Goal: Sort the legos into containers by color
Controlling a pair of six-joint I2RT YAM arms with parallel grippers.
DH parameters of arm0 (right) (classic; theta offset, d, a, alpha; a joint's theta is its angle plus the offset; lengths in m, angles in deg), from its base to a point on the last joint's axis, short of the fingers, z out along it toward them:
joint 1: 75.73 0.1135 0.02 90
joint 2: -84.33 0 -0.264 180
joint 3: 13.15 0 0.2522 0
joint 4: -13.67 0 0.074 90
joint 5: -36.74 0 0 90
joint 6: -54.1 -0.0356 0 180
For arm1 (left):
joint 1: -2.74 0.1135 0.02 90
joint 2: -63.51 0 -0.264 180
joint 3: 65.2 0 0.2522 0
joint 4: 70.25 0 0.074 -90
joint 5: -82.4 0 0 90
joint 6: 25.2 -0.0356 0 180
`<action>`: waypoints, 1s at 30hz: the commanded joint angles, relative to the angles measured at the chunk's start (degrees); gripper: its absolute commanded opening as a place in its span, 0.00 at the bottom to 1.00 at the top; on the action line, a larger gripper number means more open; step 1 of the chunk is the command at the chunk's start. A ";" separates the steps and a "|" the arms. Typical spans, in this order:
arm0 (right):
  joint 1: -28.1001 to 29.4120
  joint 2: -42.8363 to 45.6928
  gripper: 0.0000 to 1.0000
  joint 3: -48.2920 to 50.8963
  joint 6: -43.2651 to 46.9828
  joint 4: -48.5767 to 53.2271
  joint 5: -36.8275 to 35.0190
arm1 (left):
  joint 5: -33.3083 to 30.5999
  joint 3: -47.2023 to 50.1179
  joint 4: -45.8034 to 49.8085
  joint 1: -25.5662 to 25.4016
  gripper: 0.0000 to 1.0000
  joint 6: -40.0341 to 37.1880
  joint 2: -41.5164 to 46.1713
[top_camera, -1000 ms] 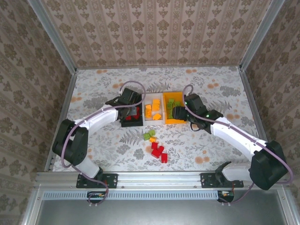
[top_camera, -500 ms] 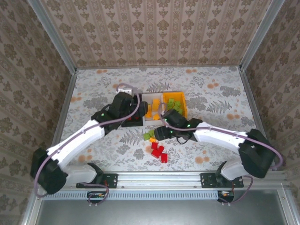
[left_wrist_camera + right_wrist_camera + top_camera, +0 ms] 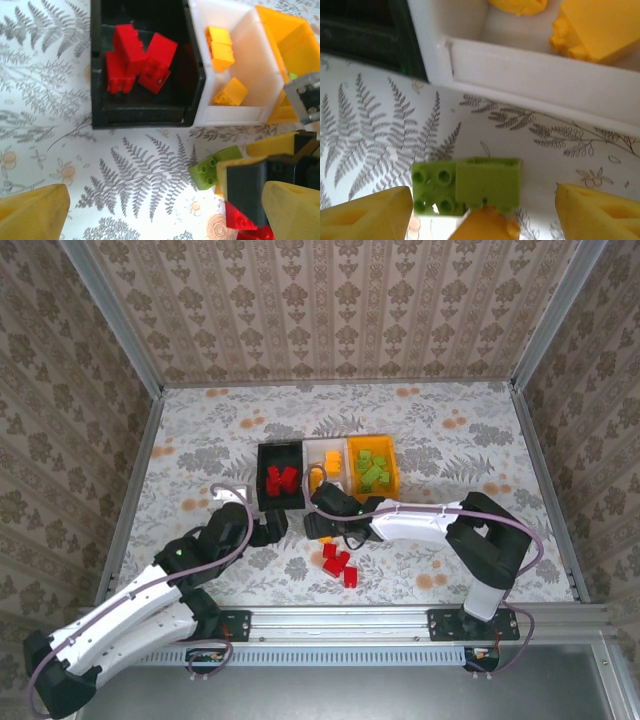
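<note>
Hovering over the patterned table, both grippers are holding their fingers spread, gripping nothing.
Left gripper is hanging just in front of the black bin, fingers wide apart. Red legos are lying in the black bin; orange-yellow legos are lying in the white bin joined beside it. Right gripper is sitting just in front of the white bin, fingers spread either side of two light green legos on the table (no contact; an orange-yellow brick is touching their near edge). Loose red bricks are lying nearby, toward the bases. Green legos are sitting in the orange bin, rightmost.
</note>
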 commanded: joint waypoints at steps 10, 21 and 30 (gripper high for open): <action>-0.23 -3.82 0.58 -1.74 -1.84 1.03 -5.77 | -2.24 0.96 3.35 -0.32 1.00 3.67 2.05; -0.46 2.90 0.32 3.61 -0.66 -2.95 -5.01 | -1.65 -0.07 1.00 -0.27 1.00 1.49 -1.14; -4.31 20.03 0.31 6.25 2.92 3.61 -7.28 | 0.14 0.11 -1.96 -0.04 1.00 -0.97 -5.74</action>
